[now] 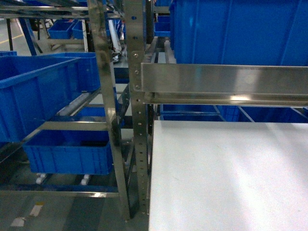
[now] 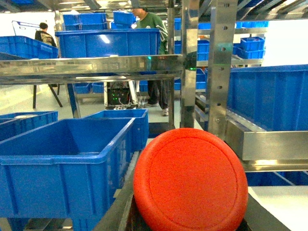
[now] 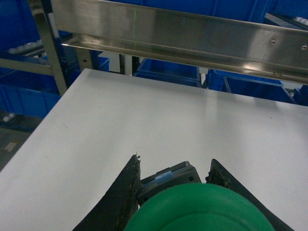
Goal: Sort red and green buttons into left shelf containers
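The red button [image 2: 190, 179] fills the left wrist view, presumably held, its jaws showing on both sides. The blue bin [image 2: 62, 163] lies ahead-left, nearest this arm. The right jaws clench a green button [image 3: 192, 209] above the white surface [image 3: 144, 120].

red button [image 2: 190, 180], green button [image 3: 197, 209], bright-blue bins [image 2: 65, 161].

Green button [image 3: 197, 209] between the right gripper [image 3: 173, 192] fingers, seemingly clamped; white table [image 3: 144, 120] beneath; steel shelf rail [image 3: 183, 36] beyond
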### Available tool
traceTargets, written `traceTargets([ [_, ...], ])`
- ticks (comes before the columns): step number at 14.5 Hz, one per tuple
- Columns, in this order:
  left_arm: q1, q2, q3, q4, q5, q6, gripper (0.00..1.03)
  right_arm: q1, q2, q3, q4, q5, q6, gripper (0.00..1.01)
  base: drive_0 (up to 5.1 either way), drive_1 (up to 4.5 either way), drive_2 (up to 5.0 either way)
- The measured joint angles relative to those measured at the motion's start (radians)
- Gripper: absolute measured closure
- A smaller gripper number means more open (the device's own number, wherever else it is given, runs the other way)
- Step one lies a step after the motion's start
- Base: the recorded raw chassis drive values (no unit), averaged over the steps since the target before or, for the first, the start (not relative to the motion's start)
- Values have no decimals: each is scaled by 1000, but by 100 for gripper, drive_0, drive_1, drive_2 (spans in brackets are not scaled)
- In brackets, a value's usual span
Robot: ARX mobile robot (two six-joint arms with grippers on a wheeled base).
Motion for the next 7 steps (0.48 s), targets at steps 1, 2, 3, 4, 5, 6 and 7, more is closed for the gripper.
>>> traceTargets([
  [1, 0, 0, 0, -1, 0, 0, 78, 0, 0, 0, 1, 0, 0, 66, -493, 243, 243],
  [2, 0, 0, 0, 0, 3, 0, 78, 0, 0, 0, -1, 0, 0, 66, -488, 248, 248],
  [3, 0, 0, 0, -1, 1, 0, 78, 0, -1, 0, 0, 0, 0, 66, -488, 248, 248],
  [4, 0, 0, 0, 0, 0, 0, 78, 0, 0, 0, 0, 0, 0, 66, -488, 248, 248],
  [5, 0, 0, 0, -1, 0, 0, 78, 0, -2, 0, 0, 0, 0, 66, -492, 245, 245],
  [6, 0, 0, 0, 2, 0, 0, 78, 0, 0, 0, 1, 0, 0, 66, -492, 245, 245],
  [7, 0, 0, 0, -1, -1, 0, 78, 0, 0, 0, 1, 0, 0, 66, -492, 245, 245],
])
